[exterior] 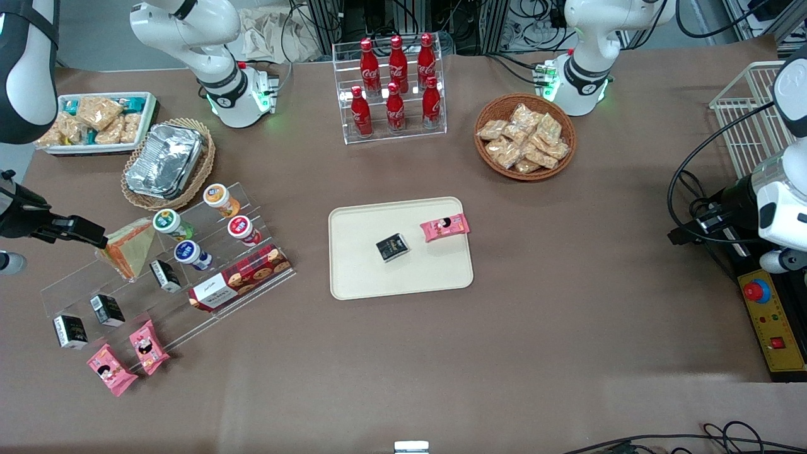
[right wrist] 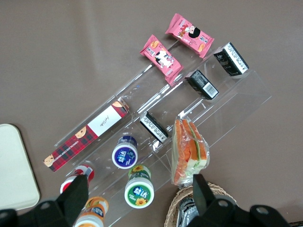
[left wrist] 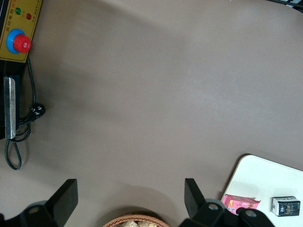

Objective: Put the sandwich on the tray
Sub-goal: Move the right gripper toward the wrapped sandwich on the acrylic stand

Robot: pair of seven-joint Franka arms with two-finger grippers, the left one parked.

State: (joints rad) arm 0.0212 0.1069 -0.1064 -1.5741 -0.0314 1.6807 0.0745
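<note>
The sandwich (exterior: 129,246) (right wrist: 189,149), a wrapped wedge with orange and green filling, leans on the top step of a clear acrylic rack (exterior: 75,284) toward the working arm's end of the table. My gripper (exterior: 88,234) (right wrist: 138,191) hovers open above the rack with nothing between its fingers. One fingertip (right wrist: 201,187) is just beside the sandwich's end; a green-lidded jar (right wrist: 139,193) shows between the fingers. The cream tray (exterior: 435,277) (right wrist: 14,165) (left wrist: 265,175) lies mid-table. It holds a pink snack packet (exterior: 445,227) and a small black box (exterior: 392,246).
The rack also carries jars (exterior: 188,253), a red cookie box (exterior: 239,279), black boxes (exterior: 106,309) and pink packets (exterior: 149,347). A foil container (exterior: 165,161) in a wicker basket sits close to the sandwich. Cola bottles (exterior: 396,94) and a snack basket (exterior: 524,137) stand farther back.
</note>
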